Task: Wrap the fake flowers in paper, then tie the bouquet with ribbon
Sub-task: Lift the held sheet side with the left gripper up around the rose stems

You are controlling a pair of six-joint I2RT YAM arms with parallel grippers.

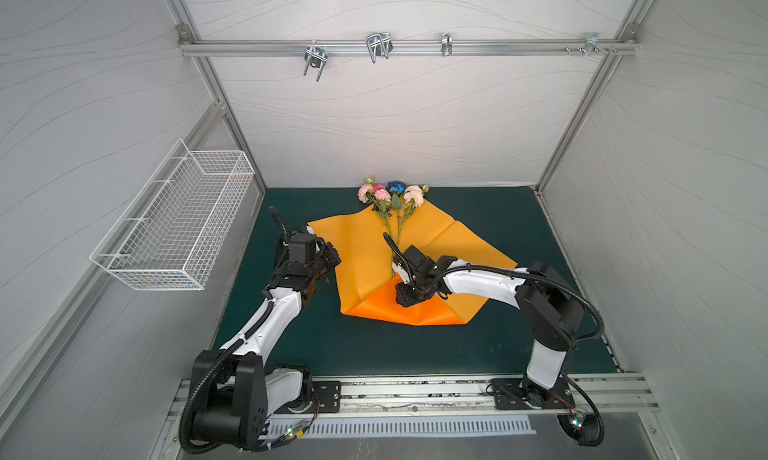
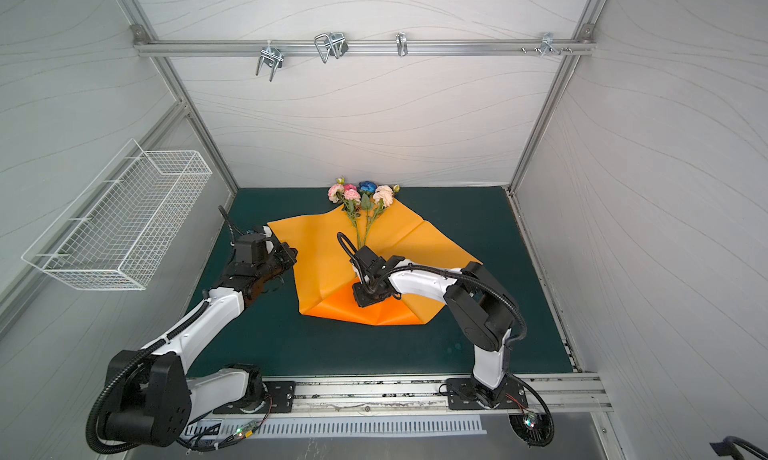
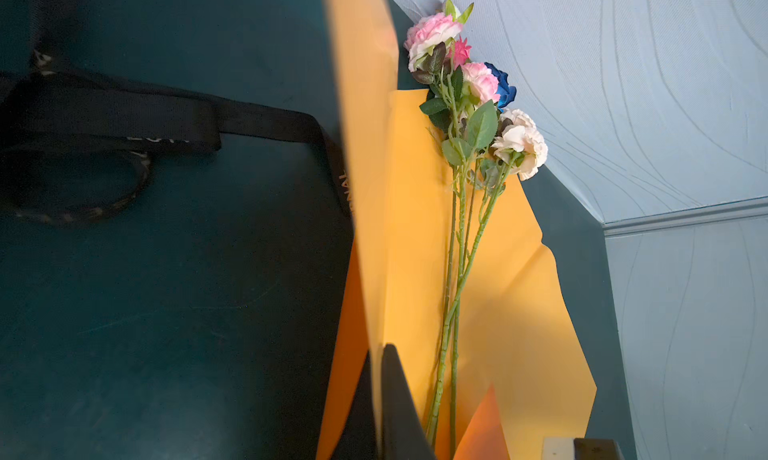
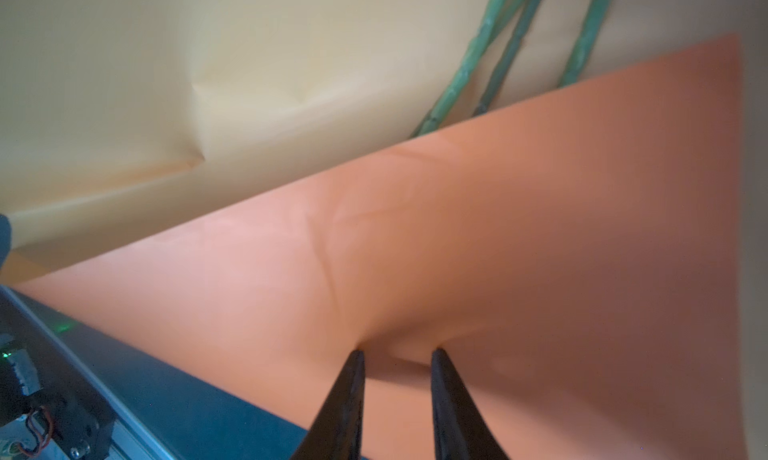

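Observation:
The bouquet of fake flowers (image 1: 390, 194) (image 2: 361, 194) lies on an orange paper sheet (image 1: 361, 250) (image 2: 320, 250). Its pink, peach and blue blossoms are at the far edge and its green stems (image 3: 457, 270) point toward me. The stem ends (image 4: 469, 62) run under a folded-up near flap (image 4: 498, 229). My left gripper (image 1: 331, 257) (image 2: 291, 254) (image 3: 380, 349) is shut on the sheet's left edge, which stands lifted. My right gripper (image 1: 405, 300) (image 2: 365, 300) (image 4: 397, 352) points down onto the flap, its jaws a little apart and both tips pressing into the paper.
A black printed ribbon (image 3: 166, 117) lies looped on the dark green mat (image 1: 498, 212) beside the sheet, and one end passes under the paper. A white wire basket (image 1: 178, 225) hangs on the left wall. Metal hooks (image 1: 378, 46) hang from the back rail.

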